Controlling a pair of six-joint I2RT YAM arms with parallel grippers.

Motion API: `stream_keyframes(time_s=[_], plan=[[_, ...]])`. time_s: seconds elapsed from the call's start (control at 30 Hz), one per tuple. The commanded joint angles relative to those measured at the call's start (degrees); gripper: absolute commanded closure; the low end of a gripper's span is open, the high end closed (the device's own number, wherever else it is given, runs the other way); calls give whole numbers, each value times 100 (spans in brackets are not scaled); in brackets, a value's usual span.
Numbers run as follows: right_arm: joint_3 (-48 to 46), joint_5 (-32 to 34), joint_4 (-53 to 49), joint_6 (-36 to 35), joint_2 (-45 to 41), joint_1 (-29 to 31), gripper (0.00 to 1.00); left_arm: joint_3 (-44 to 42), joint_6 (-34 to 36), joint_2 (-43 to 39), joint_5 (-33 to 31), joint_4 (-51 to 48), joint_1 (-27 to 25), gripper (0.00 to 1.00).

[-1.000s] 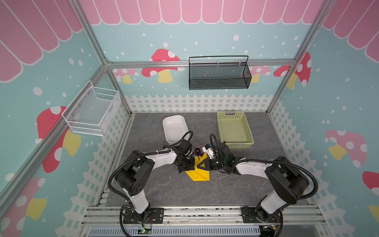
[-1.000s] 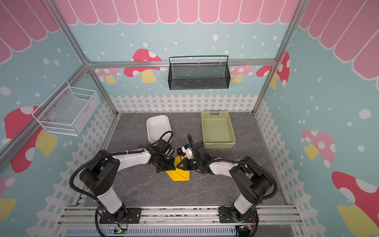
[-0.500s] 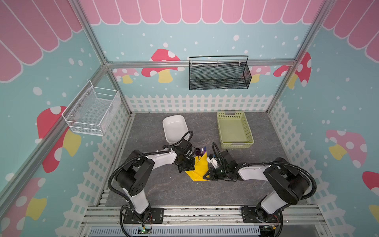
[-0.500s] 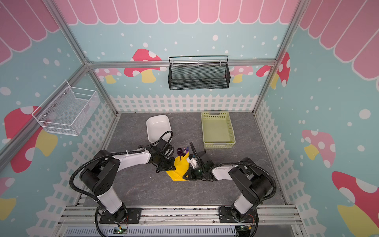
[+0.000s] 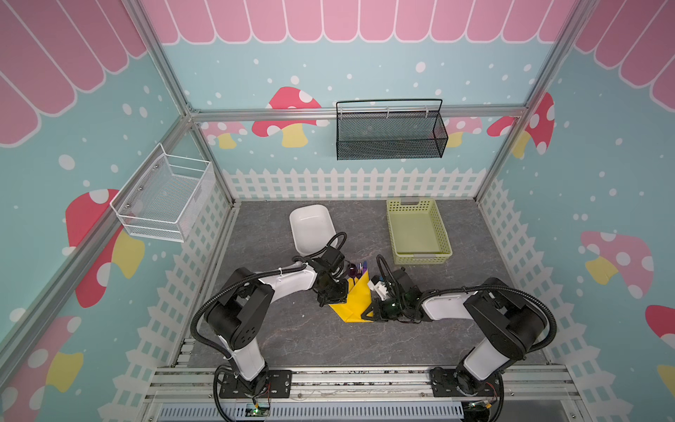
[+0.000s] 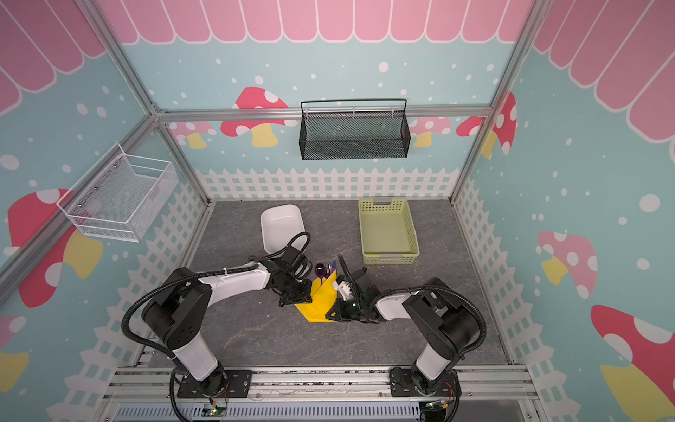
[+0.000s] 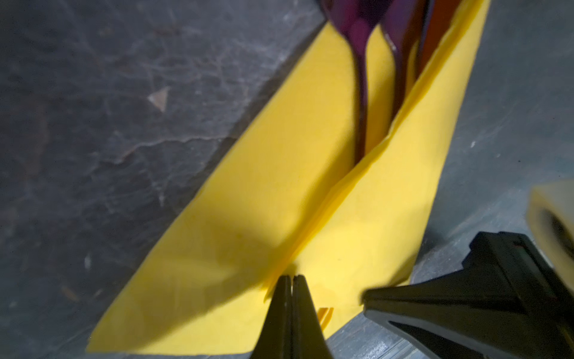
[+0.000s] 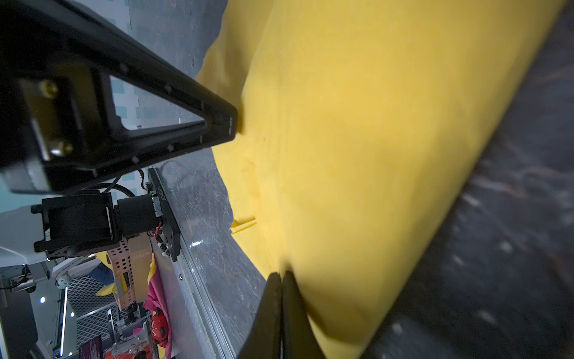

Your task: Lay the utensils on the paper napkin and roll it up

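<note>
While my left gripper (image 7: 292, 277), jaws together, pins the paper napkin (image 7: 248, 202) at its crease and my right gripper (image 8: 282, 274), also closed, meets the flap's edge, I judge rolling begun: next, tuck it over the utensils (image 7: 362, 93) just ahead of my left tips.

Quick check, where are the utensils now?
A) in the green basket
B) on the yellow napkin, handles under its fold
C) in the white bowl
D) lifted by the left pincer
B: the utensils lie on the paper napkin, its folded flap covering their handles.
</note>
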Motion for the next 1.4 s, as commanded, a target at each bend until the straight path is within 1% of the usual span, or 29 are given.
stream_keyframes(time_s=[0.0, 0.1, 0.23, 0.43, 0.73, 0.9, 1.07, 1.23, 1.37], plan=[[-99, 102, 54, 22, 115, 37, 93, 286, -37, -137, -129, -135, -143, 100], [-101, 89, 77, 34, 130, 37, 93, 453, -78, 4, -261, -132, -285, 100], [-98, 77, 81, 49, 114, 37, 93, 575, -97, 302, -268, -94, -354, 100], [-94, 82, 82, 58, 102, 37, 93, 558, -53, 555, -407, 4, -372, 100], [-77, 47, 84, 58, 39, 37, 93, 378, 53, 779, -411, 38, -369, 100], [-91, 96, 71, 19, -391, 37, 92, 277, 87, 773, -434, 41, -363, 100], [-340, 177, 65, 114, -895, 38, 92, 263, 88, 748, -452, 41, -354, 100], [-616, 136, 64, 182, -1016, 37, 92, 260, 88, 746, -460, 36, -354, 100], [-769, 338, 74, 282, -1116, 38, 93, 248, 105, 748, -530, 5, -355, 100]])
